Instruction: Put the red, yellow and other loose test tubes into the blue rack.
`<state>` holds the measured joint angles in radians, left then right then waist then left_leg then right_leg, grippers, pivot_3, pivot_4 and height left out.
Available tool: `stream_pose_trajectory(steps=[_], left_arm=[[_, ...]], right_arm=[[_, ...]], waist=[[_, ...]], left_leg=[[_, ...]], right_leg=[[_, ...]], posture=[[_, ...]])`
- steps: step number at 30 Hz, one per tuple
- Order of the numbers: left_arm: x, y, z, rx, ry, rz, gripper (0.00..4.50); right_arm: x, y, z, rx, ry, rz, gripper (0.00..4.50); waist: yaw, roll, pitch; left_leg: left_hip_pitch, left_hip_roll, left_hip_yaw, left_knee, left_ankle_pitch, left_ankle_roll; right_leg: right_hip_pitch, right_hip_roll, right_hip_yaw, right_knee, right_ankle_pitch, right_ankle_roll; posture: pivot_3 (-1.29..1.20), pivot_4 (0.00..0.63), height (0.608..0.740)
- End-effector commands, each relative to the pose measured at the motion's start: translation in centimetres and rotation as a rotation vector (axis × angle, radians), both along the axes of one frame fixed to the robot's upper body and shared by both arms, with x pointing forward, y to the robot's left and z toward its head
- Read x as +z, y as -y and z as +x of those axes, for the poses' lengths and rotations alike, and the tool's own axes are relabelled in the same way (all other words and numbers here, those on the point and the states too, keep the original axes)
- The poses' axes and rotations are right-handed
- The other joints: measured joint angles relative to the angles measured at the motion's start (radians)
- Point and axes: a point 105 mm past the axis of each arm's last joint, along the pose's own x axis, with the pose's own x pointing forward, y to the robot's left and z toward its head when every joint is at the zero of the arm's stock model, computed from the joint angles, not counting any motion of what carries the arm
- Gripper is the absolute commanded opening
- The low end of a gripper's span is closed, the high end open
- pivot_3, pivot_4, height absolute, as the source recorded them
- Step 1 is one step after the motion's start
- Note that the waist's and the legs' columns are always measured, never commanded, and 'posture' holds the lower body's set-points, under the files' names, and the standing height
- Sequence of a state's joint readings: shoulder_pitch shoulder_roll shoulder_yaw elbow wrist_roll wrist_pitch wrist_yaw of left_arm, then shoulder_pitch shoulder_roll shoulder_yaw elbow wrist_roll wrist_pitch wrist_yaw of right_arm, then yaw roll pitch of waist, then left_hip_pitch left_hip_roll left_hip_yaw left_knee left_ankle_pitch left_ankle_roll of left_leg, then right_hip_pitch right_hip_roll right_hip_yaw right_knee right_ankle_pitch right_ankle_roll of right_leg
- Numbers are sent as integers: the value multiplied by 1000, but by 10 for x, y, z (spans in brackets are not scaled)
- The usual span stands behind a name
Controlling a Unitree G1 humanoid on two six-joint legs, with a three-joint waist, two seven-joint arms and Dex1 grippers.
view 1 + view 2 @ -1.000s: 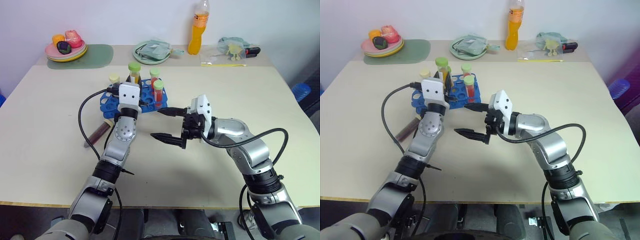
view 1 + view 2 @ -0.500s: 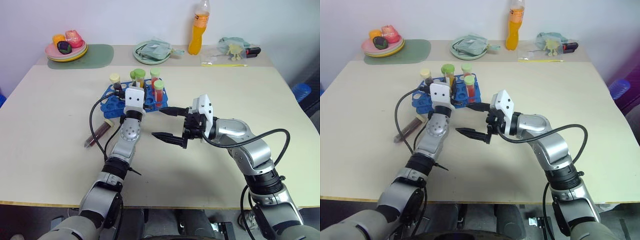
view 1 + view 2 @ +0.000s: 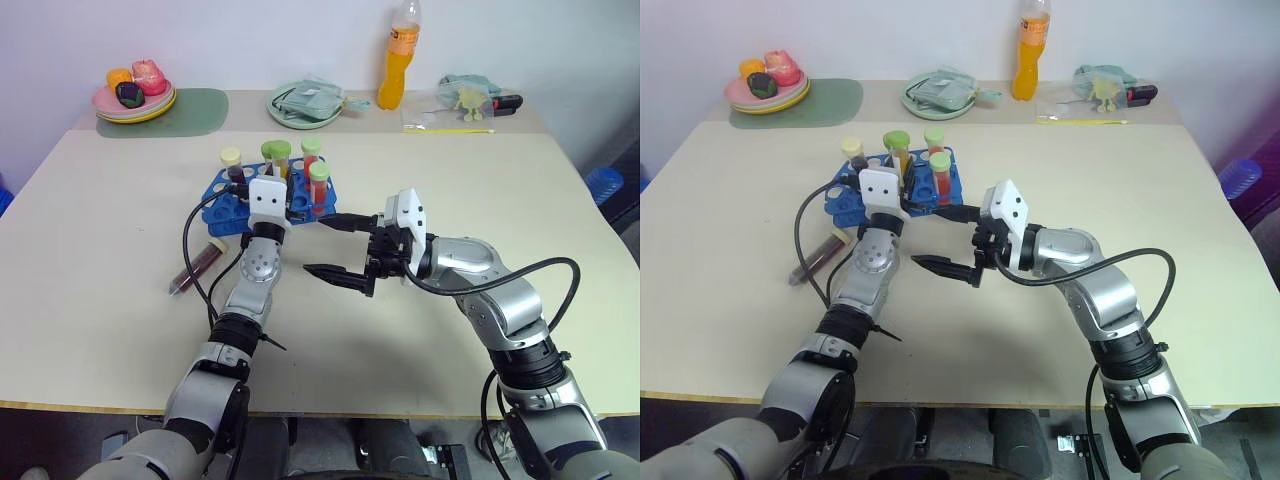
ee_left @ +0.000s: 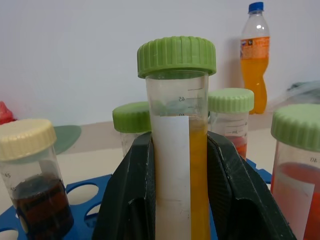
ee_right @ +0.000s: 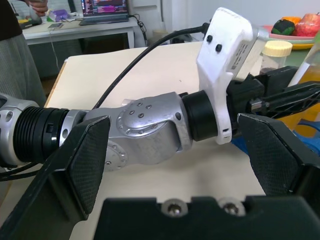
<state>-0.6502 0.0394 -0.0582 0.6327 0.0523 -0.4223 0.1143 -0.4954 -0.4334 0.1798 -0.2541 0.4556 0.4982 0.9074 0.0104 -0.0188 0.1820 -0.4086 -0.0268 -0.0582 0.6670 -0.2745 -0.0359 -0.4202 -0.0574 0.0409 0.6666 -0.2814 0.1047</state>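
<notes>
Dark tube [image 3: 196, 267] loose beside rack [image 3: 222, 199], orange bottle [image 3: 397, 55] behind

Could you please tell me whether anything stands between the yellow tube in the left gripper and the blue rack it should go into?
Nothing visible does. The left gripper holds the yellow tube upright right at the blue rack, among tubes already standing there. The open right gripper waits off to the side.

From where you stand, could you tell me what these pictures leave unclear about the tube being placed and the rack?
- Yellow tube: its bottom is cut off in the left wrist view by the left gripper, so seating is unknown.
- Blue rack: which hole it targets is hidden behind the left wrist in the eye views.
- Dark tube on the table: its cap is too small to make out.
</notes>
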Motion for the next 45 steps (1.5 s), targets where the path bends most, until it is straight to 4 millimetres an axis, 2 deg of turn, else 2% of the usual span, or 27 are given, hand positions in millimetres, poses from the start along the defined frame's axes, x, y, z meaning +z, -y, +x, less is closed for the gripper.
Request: stream_pose_trajectory(steps=[1,3,6,9,12,16,19,20,22,23,26,30,32,37,45], left_arm=[[1,-1,-5,-1,20,0,1849],[1,-3,-5,3,20,-4,2778],[6,-7,-8,3,38,-31,4405],[22,-15,-17,5,89,-63,4460],[42,-25,-37,-23,130,-92,4460],[59,-57,-74,-26,86,-54,4460],[53,-73,-92,-63,-63,-18,4460],[47,-80,-96,-60,-145,43,4460],[31,-95,-103,-90,-378,83,4460],[20,-102,-106,-85,-519,162,4460],[2,-119,-108,-48,-870,236,4460],[6,-128,-106,-88,-1099,259,4460],[9,-138,-102,-30,-1142,318,4460],[2,-144,-101,-12,-1240,388,4460],[-13,-146,-94,-20,-1320,386,4460]], right_arm=[[18,-3,-6,27,69,33,4500],[18,-4,-7,29,70,33,4500],[19,-5,-7,31,71,33,4500],[19,-6,-7,34,74,35,4500],[21,-6,-7,34,78,38,4500],[22,-2,-6,21,82,35,4500],[21,1,-5,15,80,29,4500],[21,3,-4,16,79,27,4500],[21,5,-2,19,79,19,4500],[21,5,-1,23,80,14,4500],[20,2,-1,64,85,-4,4500],[18,-3,-24,254,87,-104,4500],[18,-3,-31,308,96,-137,4500],[19,-2,-36,332,119,-160,4500],[15,-4,-47,341,100,-158,4500]], waist=[[0,0,0],[0,0,0],[-1,0,0],[-1,0,0],[-6,0,0],[-19,0,0],[-25,1,0],[-24,0,0],[-23,0,0],[-23,0,0],[-20,0,1],[-27,0,1],[-31,0,1],[-30,0,1],[-23,0,1]], left_leg=[[0,0,0,0,0,0],[0,0,0,0,0,0],[0,0,0,0,0,0],[0,0,0,0,0,0],[0,0,0,0,0,0],[0,1,0,0,0,0],[0,2,-1,0,0,0],[0,2,-1,0,0,0],[1,2,-2,0,0,0],[1,2,-2,0,0,0],[3,1,-3,0,0,1],[8,1,-5,0,1,1],[9,2,-5,-2,1,1],[11,2,-3,-4,1,1],[10,2,-3,-3,1,1]], right_leg=[[0,0,0,0,0,0],[0,0,0,0,0,0],[0,0,0,0,0,0],[0,0,0,0,0,0],[0,0,0,0,0,0],[0,0,0,0,0,0],[0,0,1,1,0,0],[0,0,1,1,0,0],[0,1,0,1,0,0],[1,1,0,2,0,-1],[3,2,-1,2,0,-1],[11,3,-3,0,0,-1],[11,3,-3,-2,0,-1],[10,2,-1,-2,0,-1],[11,0,-1,-2,0,-1]], posture=[[0,150,729],[0,150,729],[0,150,729],[0,150,729],[0,150,729],[0,150,729],[0,150,729],[0,150,729],[0,150,729],[0,150,729],[0,150,729],[0,150,729],[0,150,729],[0,150,729],[0,150,729]])
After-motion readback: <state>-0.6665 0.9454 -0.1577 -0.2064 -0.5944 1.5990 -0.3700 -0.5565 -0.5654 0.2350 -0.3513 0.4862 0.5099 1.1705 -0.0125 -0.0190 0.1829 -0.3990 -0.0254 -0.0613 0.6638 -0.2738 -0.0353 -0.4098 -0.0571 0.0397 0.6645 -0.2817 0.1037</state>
